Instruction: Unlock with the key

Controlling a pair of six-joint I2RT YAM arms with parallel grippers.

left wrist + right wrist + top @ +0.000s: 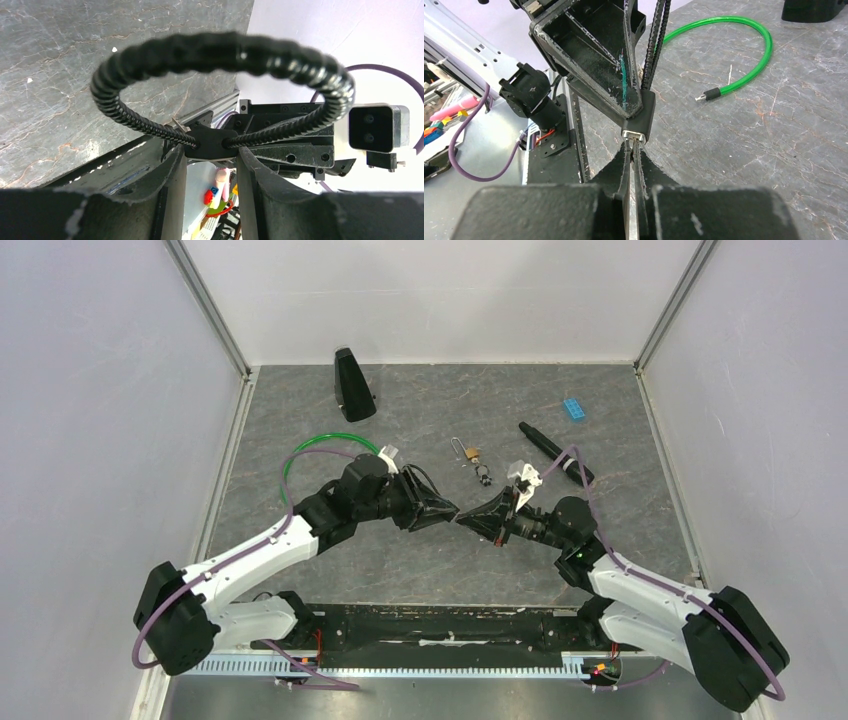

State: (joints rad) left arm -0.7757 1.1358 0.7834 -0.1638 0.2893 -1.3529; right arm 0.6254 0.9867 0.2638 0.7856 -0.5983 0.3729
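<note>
Cable lock [640, 117] is held between the two arms over the near-middle of the table [640, 530], apparently lifted clear of it. Left gripper [210, 155] has its jaws closed partway onto the small black body. The cable loop [220, 50] arcs free above the fingers.

Right gripper [480, 518] is pinched almost fully shut on the key [634, 145], seen edge-on as a thin blade. Its tip sits at the silver keyway face. You can't tell from these views how deep it's seated.

Risks from here, as I judge them:
- Key is gripped on flat, narrow metal. Turn the wrist and it can slip in the pads instead of turning the cylinder.
- Lock body is small and held on two faces only. Torque from the key can rotate it in the left jaws, so you get no relative turn.
- If the wrist axis isn't in line with the keyway, rotation bends or jams the blade.
- If it's not fully inserted, turning just binds. Push in first.
- Loop can swing into the right fingers [621, 165] once it releases.
</note>
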